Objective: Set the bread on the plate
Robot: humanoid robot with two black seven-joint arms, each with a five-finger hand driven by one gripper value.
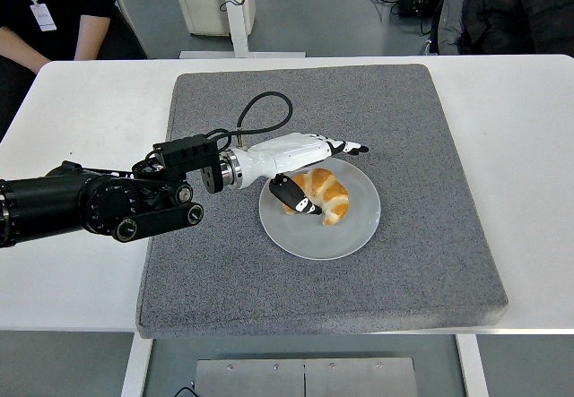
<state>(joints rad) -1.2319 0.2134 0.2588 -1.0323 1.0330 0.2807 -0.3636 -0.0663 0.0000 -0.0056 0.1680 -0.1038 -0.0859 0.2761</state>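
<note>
Left hand (300, 168), fingers (345, 148) spread straight and holding nothing, thumb lowered beside the bread (325, 194). The bread, a croissant, lies on the plate (354, 231), near its centre. The plate rests on a grey mat (430, 146) covering the white table (529, 146). A person (54, 12) sits at the table's 11 o'clock.
</note>
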